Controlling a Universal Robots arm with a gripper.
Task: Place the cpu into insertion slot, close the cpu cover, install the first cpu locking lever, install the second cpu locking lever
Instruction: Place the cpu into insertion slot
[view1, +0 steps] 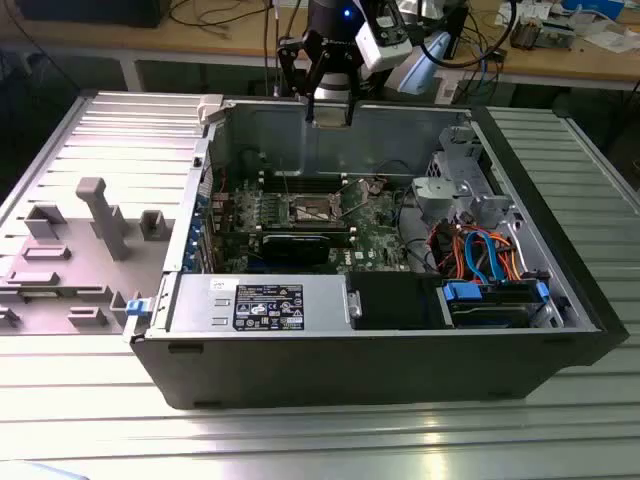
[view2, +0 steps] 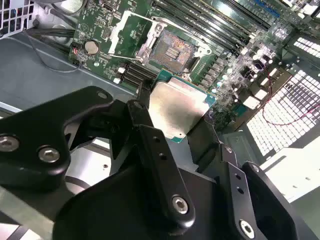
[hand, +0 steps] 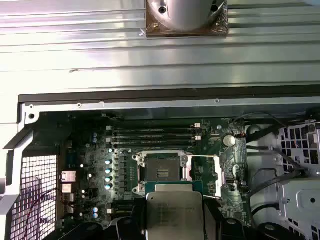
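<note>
Cpu (view2: 177, 112) is pinched by two opposite edges between the black fingers (view2: 150, 140) of the gripper (view2: 175, 120), which is closed down to the chip's width, the silver-grey top showing in the second wrist view; in the exterior view the gripper (view1: 331, 100) hangs over the far wall of the open computer case (view1: 350, 365), well above the board, so the cpu is in the air and not seated; across the exterior view from its left, a grey fixture plate (view1: 150, 265) with upright blocks lies beside the case; a silver-grey power supply (view1: 265, 305) sits along the near wall; behind it lies the green circuit board (view1: 385, 240); the insertion slot (view1: 312, 210) is bare, and in the first wrist view the insertion slot (hand: 161, 172) shows its dark recess uncovered; the cpu cover (view1: 352, 192) stands swung open at the slot's side toward the exterior view's right; blue and orange cables (view1: 480, 255) run beside the drive cage.
</note>
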